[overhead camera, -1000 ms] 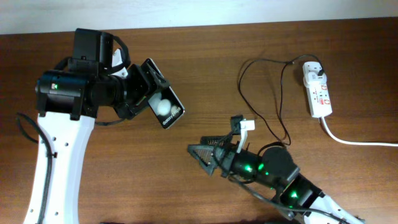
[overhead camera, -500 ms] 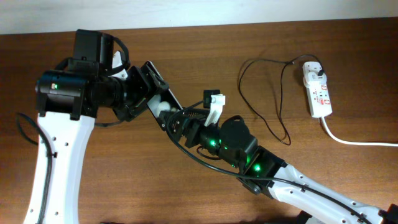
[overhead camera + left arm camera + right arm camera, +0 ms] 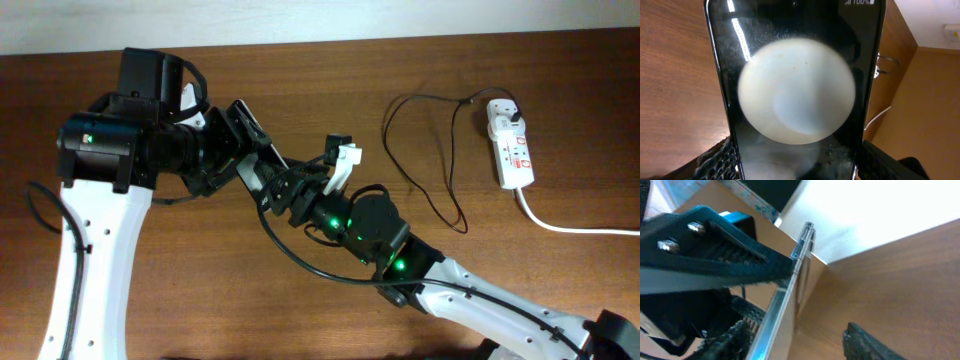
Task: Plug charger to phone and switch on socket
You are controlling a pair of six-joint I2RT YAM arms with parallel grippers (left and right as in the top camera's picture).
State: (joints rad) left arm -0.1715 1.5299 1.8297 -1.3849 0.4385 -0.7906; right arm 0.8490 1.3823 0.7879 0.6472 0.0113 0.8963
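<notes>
My left gripper (image 3: 235, 150) is shut on the phone (image 3: 252, 172) and holds it tilted above the table. In the left wrist view the phone (image 3: 795, 90) fills the frame, showing a large white round spot, with my left gripper (image 3: 795, 162) gripping its sides. My right gripper (image 3: 280, 190) is open at the phone's lower end. In the right wrist view the phone's silver edge (image 3: 785, 300) lies between my right gripper's (image 3: 800, 340) fingers, close to the left one. The charger's black cable (image 3: 440, 150) loops on the table. Its white adapter (image 3: 503, 120) sits in the socket (image 3: 514, 155).
The socket's thick white cord (image 3: 570, 226) runs off to the right edge. The cable's free end (image 3: 462, 228) lies on the wood right of my right arm. The left arm's white link (image 3: 90, 260) stands at the left side.
My right arm has swung up and left from the table's front middle to the phone, and its open jaws now straddle the phone's edge. The left arm has held still.
</notes>
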